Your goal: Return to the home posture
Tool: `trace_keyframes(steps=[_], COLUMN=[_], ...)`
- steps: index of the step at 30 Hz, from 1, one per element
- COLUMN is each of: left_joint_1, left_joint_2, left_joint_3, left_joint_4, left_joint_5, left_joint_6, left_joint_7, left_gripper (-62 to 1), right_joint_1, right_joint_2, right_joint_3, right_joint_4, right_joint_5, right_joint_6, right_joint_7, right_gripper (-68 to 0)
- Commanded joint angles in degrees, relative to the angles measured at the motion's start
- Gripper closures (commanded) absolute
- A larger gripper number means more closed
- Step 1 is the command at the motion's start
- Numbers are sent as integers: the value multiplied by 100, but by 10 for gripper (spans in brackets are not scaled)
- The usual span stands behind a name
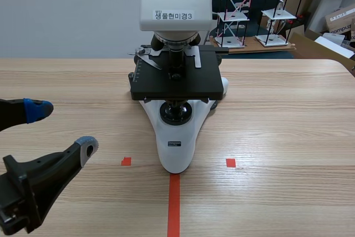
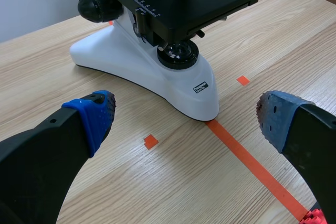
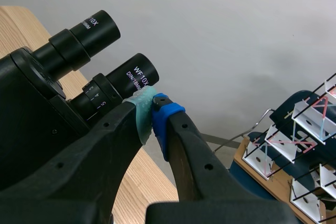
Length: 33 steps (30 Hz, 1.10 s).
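A white and black microscope (image 1: 175,137) stands at the table's middle, its base on the orange tape line. My left gripper (image 1: 64,129) hovers low at the front left, open and empty. In the left wrist view the left gripper (image 2: 186,116) frames the microscope base (image 2: 142,69), which lies just ahead of its blue pads. The right gripper (image 3: 152,113) is shut on nothing, raised right beside the two black eyepieces (image 3: 131,74); whether it touches them I cannot tell. It does not show in the scene view.
White shelf models (image 1: 244,9) and cardboard boxes (image 1: 341,18) stand behind the table at the back right. The shelf models (image 3: 310,119) also show beyond the right gripper. Bare wooden tabletop (image 1: 288,126) spreads on both sides of the microscope.
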Motion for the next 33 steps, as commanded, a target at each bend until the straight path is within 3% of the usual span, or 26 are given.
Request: trace_keyframes(steps=[1, 26, 28, 30, 33], left_joint_1=[0, 0, 0, 0, 0], left_joint_2=[28, 28, 28, 28, 28], left_joint_3=[-20, -20, -20, -20, -20], left_joint_4=[28, 28, 28, 28, 28], left_joint_5=[-52, -52, -50, -52, -50], left_joint_6=[13, 13, 13, 13, 13], left_joint_7=[-79, -79, -79, -79, -79], left_gripper=[-568, -568, -568, -568, -568], right_joint_1=[133, 98, -13, -229, -708], right_joint_2=[31, 37, 114, 256, 487], right_joint_3=[52, 57, 98, 195, 494], right_joint_4=[138, 186, 444, 929, 1816], right_joint_5=[46, -103, -262, -367, -505], right_joint_6=[-17, -24, -120, -411, -804], right_joint_7=[85, 238, 238, 238, 236], right_gripper=[0, -6, -45, -93, -102])
